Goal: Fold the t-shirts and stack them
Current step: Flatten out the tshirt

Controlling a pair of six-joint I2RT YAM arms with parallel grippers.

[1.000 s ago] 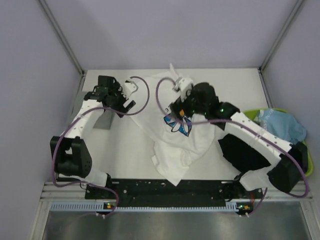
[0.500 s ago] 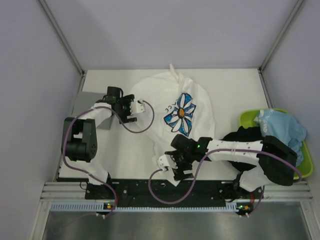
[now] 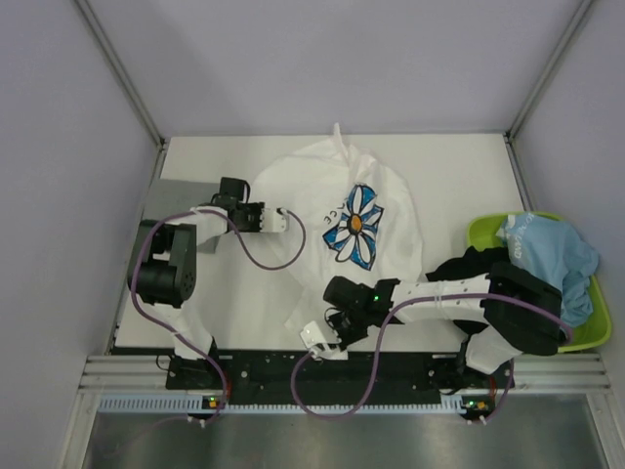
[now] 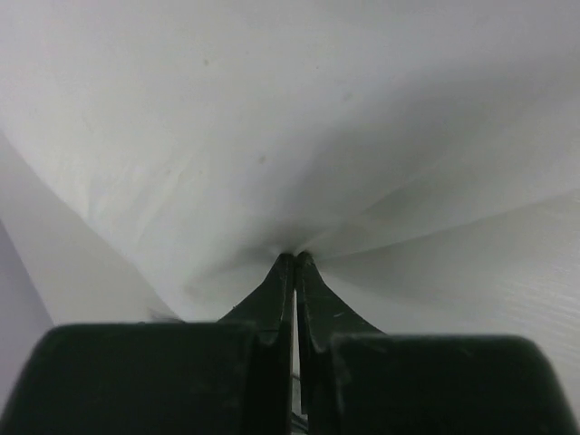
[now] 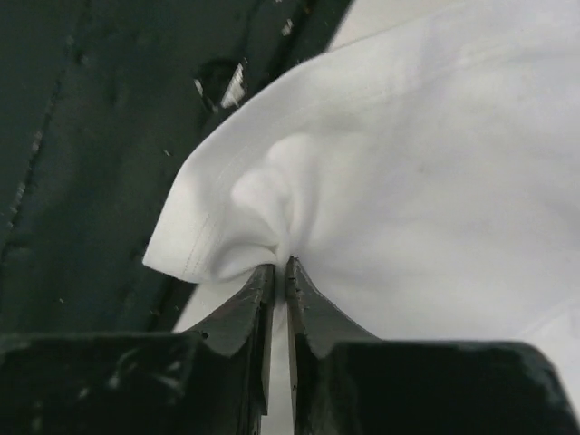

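White t-shirt (image 3: 317, 259) lies spread at centre of table (image 3: 459, 176). Left gripper (image 4: 294, 257) is clamped on its 9 o'clock edge. Right gripper (image 5: 279, 265) is clamped on its 6 o'clock hem corner.

The white t-shirt (image 3: 312, 186) lies spread over the middle of the frame, front up. Its blue flower print (image 3: 354, 225) has an orange centre, with dark lettering just beside it. Its left edge and lower hem corner are bunched into puckers. A black t-shirt (image 3: 467, 266) lies crumpled at lower right, a light blue t-shirt (image 3: 547, 249) is heaped at the right edge, and a grey t-shirt (image 3: 174, 200) lies flat at left.
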